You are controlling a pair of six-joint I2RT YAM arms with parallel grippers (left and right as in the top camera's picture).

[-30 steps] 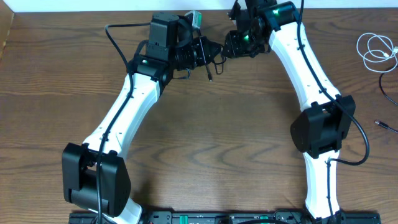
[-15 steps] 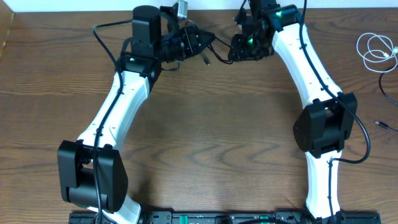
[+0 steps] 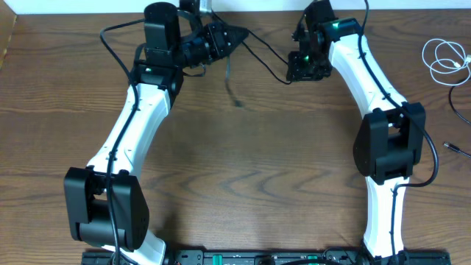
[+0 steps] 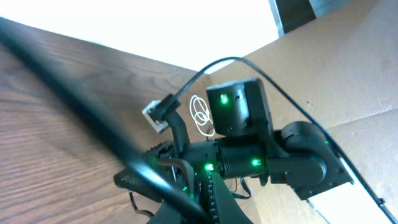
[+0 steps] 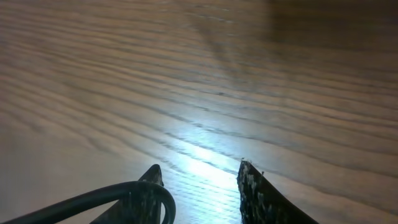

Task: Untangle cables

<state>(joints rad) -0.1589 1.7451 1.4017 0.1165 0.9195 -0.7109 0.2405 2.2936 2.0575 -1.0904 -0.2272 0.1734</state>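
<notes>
Three cords, the held one well apart. The white cable (image 3: 444,59) lies coiled on the table (image 3: 243,169) at the far right, untouched. A black cable (image 3: 261,53) spans the gap between your tools. Your left tool (image 3: 234,35) looks pinched on it, with one end dangling. Your right tool (image 3: 303,72) is spread, and the cord only hooks against one finger, probably so it can slide while the loop opens.

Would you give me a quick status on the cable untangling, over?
Left gripper shut on black cable. Right gripper open, cable hooked beside one finger. White cable coiled apart, far right. Nothing blocking.
</notes>
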